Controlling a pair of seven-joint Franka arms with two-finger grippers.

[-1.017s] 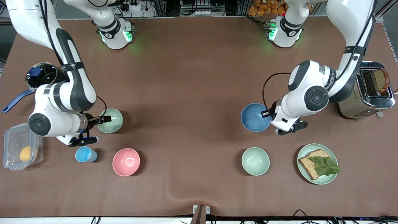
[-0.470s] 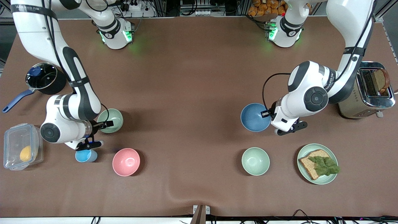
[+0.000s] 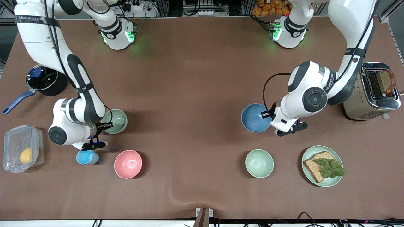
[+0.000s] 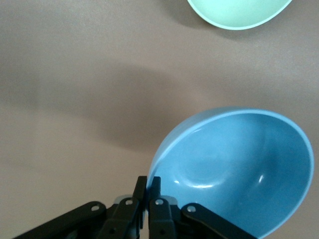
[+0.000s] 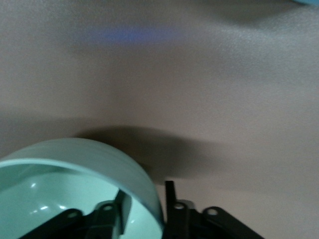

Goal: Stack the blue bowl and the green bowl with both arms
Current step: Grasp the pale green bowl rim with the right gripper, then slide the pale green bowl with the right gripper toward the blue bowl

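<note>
The blue bowl (image 3: 254,119) hangs tilted well above the table toward the left arm's end. My left gripper (image 3: 267,115) is shut on its rim; in the left wrist view the gripper (image 4: 148,185) pinches the blue bowl (image 4: 239,169). The green bowl (image 3: 117,119) is toward the right arm's end. My right gripper (image 3: 106,125) is closing on its rim. In the right wrist view the gripper (image 5: 146,196) has one finger inside the green bowl (image 5: 75,189) and one outside.
A paler mint bowl (image 3: 259,163) and a plate (image 3: 336,182) with bread and lettuce lie nearer the camera than the blue bowl. A pink bowl (image 3: 127,164) and light-blue cup (image 3: 86,156) lie near the green bowl. A toaster (image 3: 372,94), pot (image 3: 44,80) and plastic box (image 3: 9,138) stand at the ends.
The right arm has swung in and the green bowl has shifted slightly toward the table's middle with its gripper. The blue bowl has moved a little toward the middle in the left gripper.
</note>
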